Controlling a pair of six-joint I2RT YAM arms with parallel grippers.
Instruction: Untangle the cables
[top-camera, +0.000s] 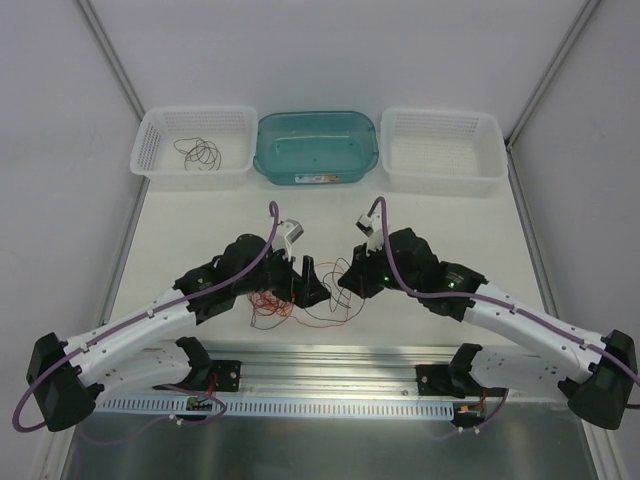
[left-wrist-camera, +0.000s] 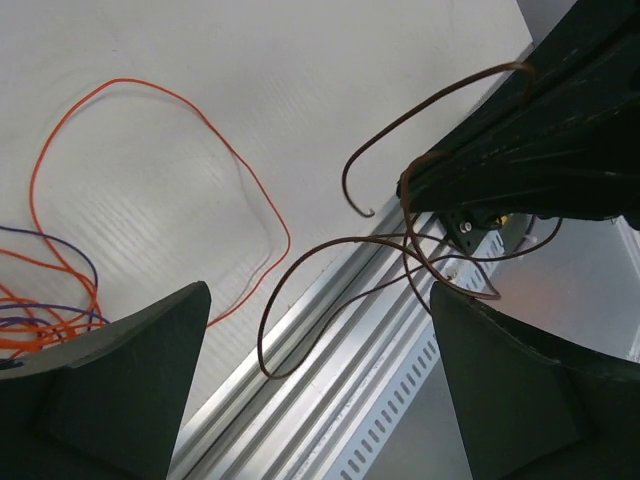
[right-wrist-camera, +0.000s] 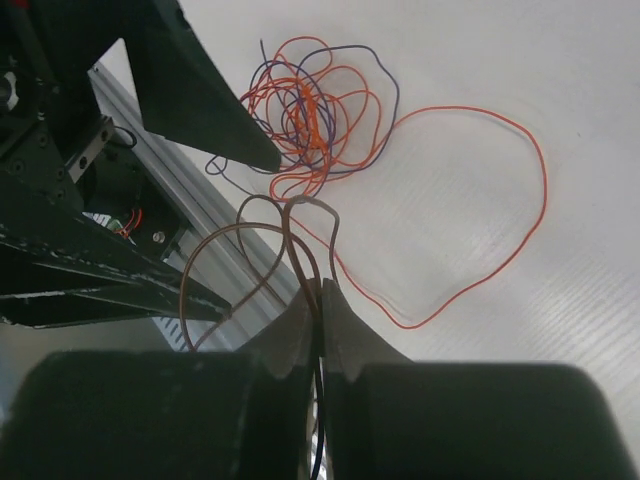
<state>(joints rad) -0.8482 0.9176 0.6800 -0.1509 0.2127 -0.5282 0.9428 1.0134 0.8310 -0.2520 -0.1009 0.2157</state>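
Note:
The cables (top-camera: 300, 302) lie on the table under my two grippers: an orange and purple tangle (right-wrist-camera: 310, 110), a wide loose orange loop (right-wrist-camera: 520, 190) and a brown wire (right-wrist-camera: 290, 235). My right gripper (right-wrist-camera: 322, 295) is shut on the brown wire, which loops out from its fingertips; from above it sits at the tangle's right edge (top-camera: 346, 283). My left gripper (left-wrist-camera: 320, 340) is open wide and empty, with the brown wire's loop (left-wrist-camera: 300, 310) hanging between its fingers, over the rail. From above it is at the middle of the tangle (top-camera: 313, 285).
A white basket (top-camera: 150, 150) at the back left holds one dark coiled cable (top-camera: 197, 152). A teal bin (top-camera: 316, 145) and a second white basket (top-camera: 442, 148) stand beside it. An aluminium rail (top-camera: 330, 360) runs along the near table edge.

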